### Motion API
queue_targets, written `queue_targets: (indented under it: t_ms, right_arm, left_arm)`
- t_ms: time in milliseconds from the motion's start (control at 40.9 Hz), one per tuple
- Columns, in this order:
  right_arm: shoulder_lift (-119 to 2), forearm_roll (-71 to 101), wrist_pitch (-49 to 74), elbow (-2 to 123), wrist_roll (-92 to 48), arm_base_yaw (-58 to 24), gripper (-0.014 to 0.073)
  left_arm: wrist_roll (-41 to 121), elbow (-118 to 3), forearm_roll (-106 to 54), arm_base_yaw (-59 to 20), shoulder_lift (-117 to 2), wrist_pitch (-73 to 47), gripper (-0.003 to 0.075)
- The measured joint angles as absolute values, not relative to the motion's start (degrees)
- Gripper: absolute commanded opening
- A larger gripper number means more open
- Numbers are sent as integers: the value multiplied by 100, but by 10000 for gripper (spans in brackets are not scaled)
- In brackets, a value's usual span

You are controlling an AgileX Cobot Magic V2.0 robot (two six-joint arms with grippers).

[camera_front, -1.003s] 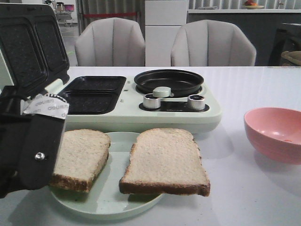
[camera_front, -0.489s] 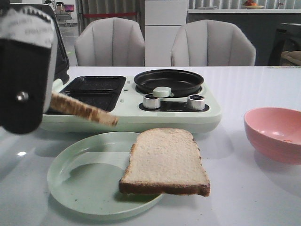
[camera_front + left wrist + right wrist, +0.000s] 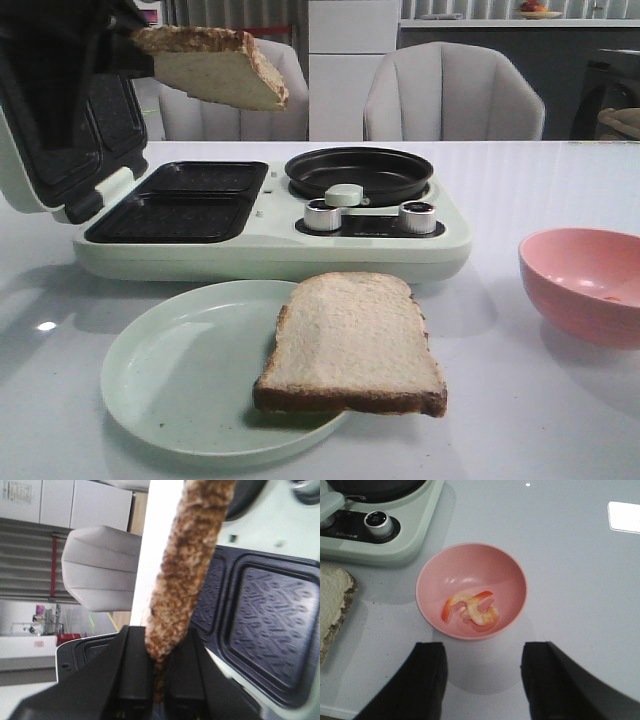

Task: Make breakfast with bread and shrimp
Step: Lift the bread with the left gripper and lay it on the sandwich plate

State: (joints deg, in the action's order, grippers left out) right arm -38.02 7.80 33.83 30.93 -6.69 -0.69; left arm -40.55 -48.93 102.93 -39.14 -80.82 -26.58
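Note:
My left gripper (image 3: 159, 635) is shut on the crust edge of one bread slice (image 3: 215, 70), held tilted high above the sandwich maker's open grill plates (image 3: 190, 200). In the front view the left gripper (image 3: 120, 45) is a dark mass at the top left. The other bread slice (image 3: 350, 345) lies on the right side of the pale green plate (image 3: 170, 380), overhanging its rim. Two pink-orange shrimp (image 3: 472, 610) lie in the pink bowl (image 3: 455, 570). My right gripper (image 3: 482, 650) hangs open just short of that bowl, holding nothing.
The mint-green breakfast maker (image 3: 270, 250) stands behind the plate, its lid (image 3: 60, 130) up at the left and a round black pan (image 3: 358, 170) with knobs (image 3: 420, 217) at the right. The pink bowl (image 3: 585, 285) sits at the table's right. Two grey chairs (image 3: 455, 95) stand behind.
The left gripper lifted the left bread slice off the plate and carried it up, above the sandwich maker. The plate's left half is now bare.

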Motion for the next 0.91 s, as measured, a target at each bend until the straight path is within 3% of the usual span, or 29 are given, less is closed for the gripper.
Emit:
queue_targets:
  t_ms: [196, 489, 807, 905]
  right_arm:
    - [-3802, 780, 3383, 3093, -669, -69, 458]
    - [-3802, 780, 3383, 3093, -669, -69, 458]
    - [-3802, 780, 3383, 3093, -669, -69, 458]
    - [-3802, 780, 3383, 3093, -669, -69, 458]
  left_arm:
    - [-4055, -6231, 10335, -3166, -9410, -2309, 100]
    - [-4055, -7882, 10373, -2676, -11187, -2276, 100]
    - [-4055, -8159, 10373, -2528, -12019, -2356, 107]
    - [-4055, -8167, 10373, -2514, -12131, -2364, 171]
